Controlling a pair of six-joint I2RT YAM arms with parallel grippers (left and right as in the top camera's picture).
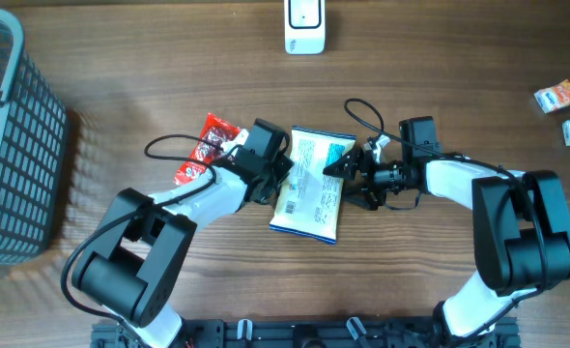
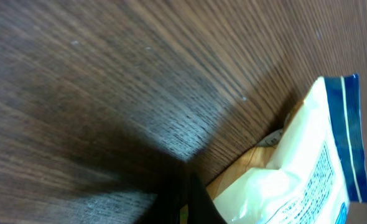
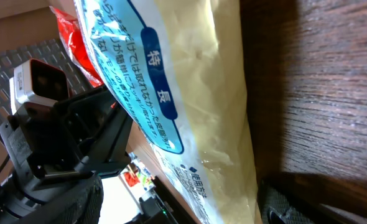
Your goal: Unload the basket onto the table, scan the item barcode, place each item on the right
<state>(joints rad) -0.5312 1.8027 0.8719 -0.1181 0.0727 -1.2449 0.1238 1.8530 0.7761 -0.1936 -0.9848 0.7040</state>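
- The right gripper [image 1: 348, 179] has its jaws spread wide at the right-hand edge of the white-and-blue pouch [image 1: 309, 188], not clamped on it.
- The left gripper [image 1: 277, 179] has its fingers together against the pouch's opposite edge; whether it pinches the film I cannot tell.
- The pouch lies flat mid-table between both arms, about equally near each, its long axis running far-to-near.
- The white scanner [image 1: 304, 26] stands well beyond its far end.

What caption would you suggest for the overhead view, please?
The left gripper and right gripper flank a white-and-blue pouch on the table; red wrapper, grey basket, white device nearby.
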